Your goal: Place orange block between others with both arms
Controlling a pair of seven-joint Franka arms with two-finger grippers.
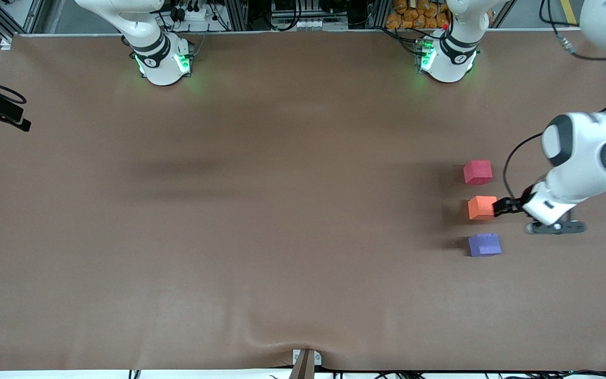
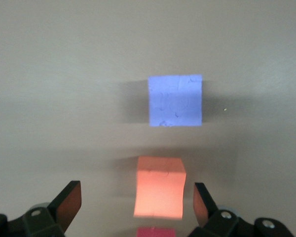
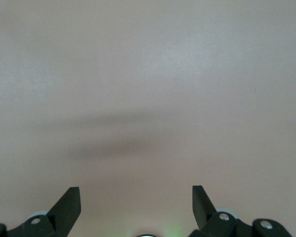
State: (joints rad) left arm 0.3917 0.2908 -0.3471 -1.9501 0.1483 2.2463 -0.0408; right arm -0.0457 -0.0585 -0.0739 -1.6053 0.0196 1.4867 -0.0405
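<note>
Right end effector (image 3: 136, 202): open, over bare bench (image 1: 229, 237).
Orange block (image 1: 482, 207): on bench, between pinkish-red block (image 1: 477, 172) and nearer purple block (image 1: 484, 245), toward left arm's end.
Left end effector (image 2: 137, 202): open above orange block, fingers apart from it.

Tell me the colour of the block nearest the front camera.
Purple block; the left wrist view shows it best, as a pale bluish violet.
</note>
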